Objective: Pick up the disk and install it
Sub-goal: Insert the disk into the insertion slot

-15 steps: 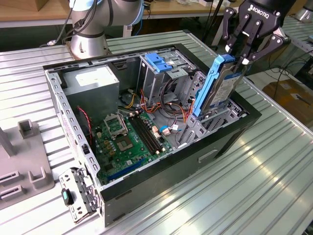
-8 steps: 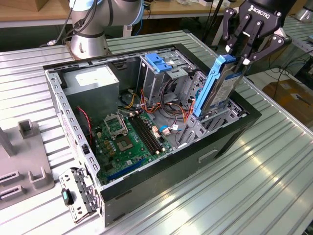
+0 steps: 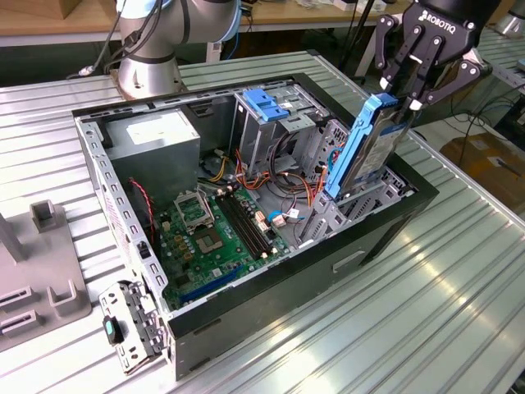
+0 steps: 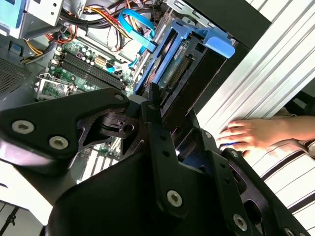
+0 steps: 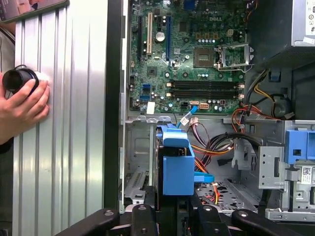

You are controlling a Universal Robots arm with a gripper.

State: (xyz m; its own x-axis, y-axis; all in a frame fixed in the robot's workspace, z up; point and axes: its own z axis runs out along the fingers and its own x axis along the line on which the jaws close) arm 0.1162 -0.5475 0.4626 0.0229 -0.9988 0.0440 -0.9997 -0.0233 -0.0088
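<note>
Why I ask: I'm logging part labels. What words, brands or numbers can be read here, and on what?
Pincer body: white brand lettering, left unquoted.
Motherboard: a white brand mark, left unquoted; other markings too small to read.
Power supply, white sticker: print too small to read.
Drive cage, small white sticker: too small to read.
Disk, held in the pincer: no readable print on the sides that show.

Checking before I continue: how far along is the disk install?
Pickup looks done: the gripper is shut on the disk. In hand: the disk stands tilted, lower end inside the computer case. Left: seating it; most of it sticks above the rim.
</note>
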